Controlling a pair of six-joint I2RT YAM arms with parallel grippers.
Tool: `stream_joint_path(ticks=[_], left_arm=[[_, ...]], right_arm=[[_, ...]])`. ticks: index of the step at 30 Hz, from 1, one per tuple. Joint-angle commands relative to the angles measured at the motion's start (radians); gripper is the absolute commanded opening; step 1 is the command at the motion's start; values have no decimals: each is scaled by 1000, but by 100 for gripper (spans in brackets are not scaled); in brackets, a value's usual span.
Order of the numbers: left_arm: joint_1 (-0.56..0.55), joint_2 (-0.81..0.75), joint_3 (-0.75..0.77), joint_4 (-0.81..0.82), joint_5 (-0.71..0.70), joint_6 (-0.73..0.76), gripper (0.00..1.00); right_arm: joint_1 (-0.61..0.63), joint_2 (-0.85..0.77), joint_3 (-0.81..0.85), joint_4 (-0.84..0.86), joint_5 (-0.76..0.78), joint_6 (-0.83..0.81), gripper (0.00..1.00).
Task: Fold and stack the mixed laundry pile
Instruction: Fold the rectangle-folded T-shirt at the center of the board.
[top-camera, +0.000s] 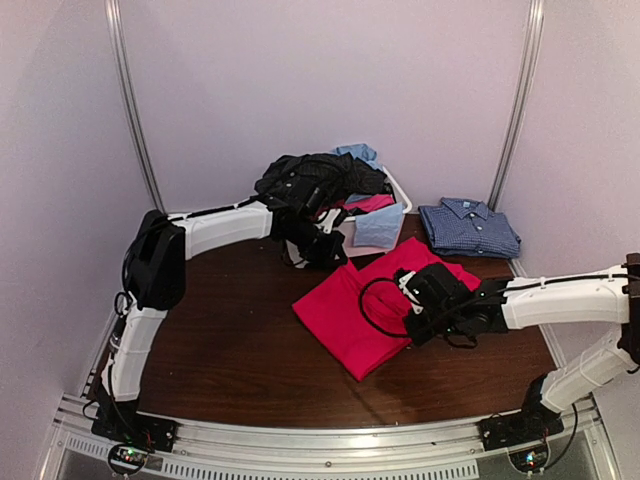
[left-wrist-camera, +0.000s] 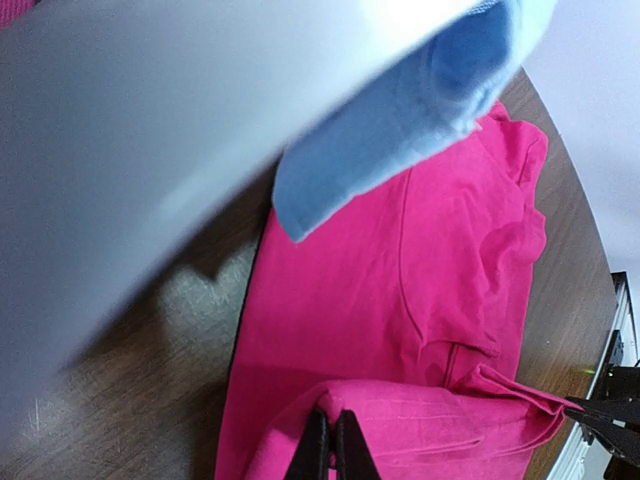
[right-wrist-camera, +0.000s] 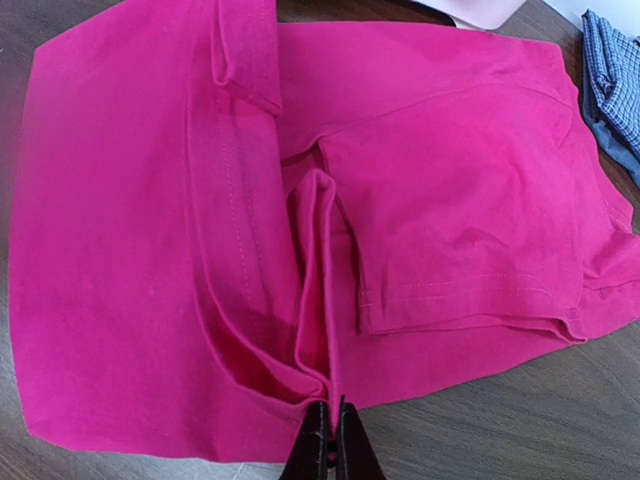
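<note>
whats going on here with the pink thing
Both arms are working on the pink shirt, which lies partly folded on the brown table. The left claw and the right claw are each shut on a pinched ridge of its fabric. A blue checked shirt sits folded at the back right. Black clothes are heaped in the white tub, with a light blue cloth hanging over its rim.

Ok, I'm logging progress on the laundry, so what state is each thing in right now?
pink shirt, partly folded on the table, pinched at two folds
left fingers, shut on the pink shirt
right fingers, shut on the pink shirt
blue checked shirt, folded, flat on the table
black garment, unfolded, heaped on the tub
light blue cloth, hanging over the tub's rim
white tub, holding clothes
</note>
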Motion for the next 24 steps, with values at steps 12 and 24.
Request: stream_joint_path(ticks=[12,24], left_arm=[[-1,103,104,40,-11,15,2],[13,-61,54,-11,-154,94,41]], right_arm=[[-71,63,10,-1,23,22,0],[-165,-8,87,-92,42,65,40]])
